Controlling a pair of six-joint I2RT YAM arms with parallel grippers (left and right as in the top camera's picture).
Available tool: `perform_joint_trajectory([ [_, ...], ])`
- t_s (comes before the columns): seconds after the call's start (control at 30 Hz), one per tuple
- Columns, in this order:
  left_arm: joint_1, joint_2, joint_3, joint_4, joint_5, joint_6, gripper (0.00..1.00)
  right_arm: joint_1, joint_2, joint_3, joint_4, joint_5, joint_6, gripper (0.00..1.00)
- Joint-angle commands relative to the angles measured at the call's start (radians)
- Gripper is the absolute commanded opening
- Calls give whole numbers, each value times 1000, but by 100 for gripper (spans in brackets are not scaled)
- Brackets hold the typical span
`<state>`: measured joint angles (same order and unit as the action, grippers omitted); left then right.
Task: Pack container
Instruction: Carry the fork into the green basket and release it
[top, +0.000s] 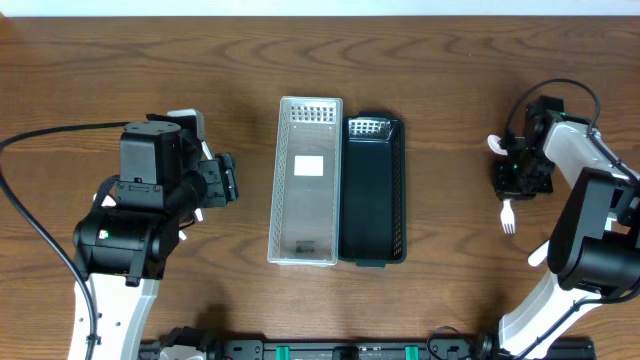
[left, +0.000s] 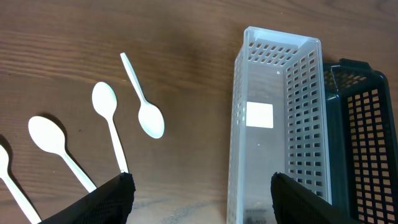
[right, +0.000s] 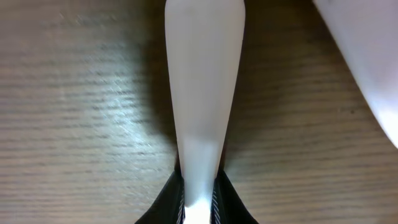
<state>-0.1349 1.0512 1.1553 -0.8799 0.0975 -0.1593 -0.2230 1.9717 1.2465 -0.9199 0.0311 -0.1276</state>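
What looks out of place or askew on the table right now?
Nothing stands out. The white basket and black basket sit upright side by side, spoons lie flat on the table, and the right hand pinches a white fork squarely.

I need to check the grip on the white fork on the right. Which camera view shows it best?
Right wrist. The white fork fills the frame, its handle pinched between the fingers of the right tool. Overhead shows only its small tined end poking out from under that tool. Left wrist does not show it at all.
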Motion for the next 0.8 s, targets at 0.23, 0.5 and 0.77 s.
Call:
perform_joint_trajectory([
  [0.23,-1,0,10,-2,-15,4,73,119,-10,161,-129,-111,174,1],
  [0.5,-1,0,10,-2,-35,4,73,385,-191,265,-97,-110,414,1],
  [0.77,-1,0,10,-3,-35,4,73,657,-220,262,-54,-78,631,1],
])
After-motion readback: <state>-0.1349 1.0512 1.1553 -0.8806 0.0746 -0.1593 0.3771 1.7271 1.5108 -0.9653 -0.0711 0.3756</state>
